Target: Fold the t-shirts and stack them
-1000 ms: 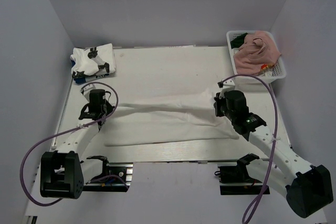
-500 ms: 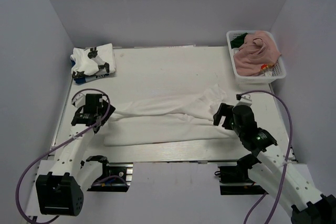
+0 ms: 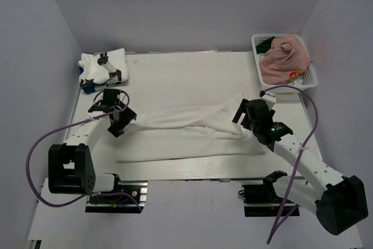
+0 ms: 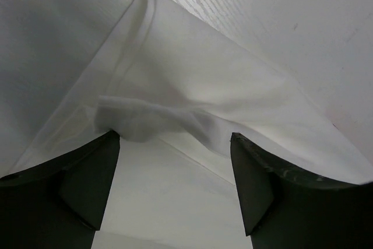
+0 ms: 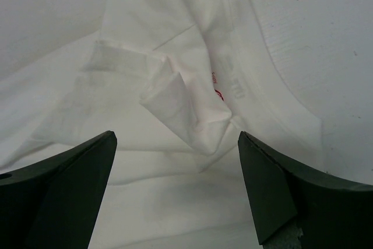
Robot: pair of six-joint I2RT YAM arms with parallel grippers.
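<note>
White t-shirt [image 3: 186, 135]: we see it lying as a long, flat band across the middle of the worktop [image 3: 186, 77]. It sits closer to the near edge than to the far one and reaches from near the left edge to near the right edge. A raised ridge of cloth runs along its far side.

Left gripper [image 3: 121, 124]: it sits at the shirt's left end, near the left edge of the worktop. Its wrist view shows the two dark fingers [image 4: 81, 185] spread apart, with a bunched fold of white cloth lying loose in front of the gap.

Right gripper [image 3: 240, 115]: it sits at the shirt's right end, toward the right edge. Here too the fingers [image 5: 291, 196] are spread wide. Past them we see a crumpled fold with a little red print [image 5: 217, 86] beside a hem.

Contact: from these views we cannot tell whether either gripper's tips touch the cloth.

Folded stack [image 3: 105, 67]: it rests in the far left corner. The top shirt is white with dark print, and a blue edge shows beneath it.

Basket [image 3: 285, 87]: it stands in the far right corner, well apart from the spread shirt.

Pink shirt [image 3: 285, 59]: it is heaped in the basket and fills most of it.

Dark green shirt [image 3: 266, 44]: it is tucked into the basket's far left corner, partly under the pink one.
</note>
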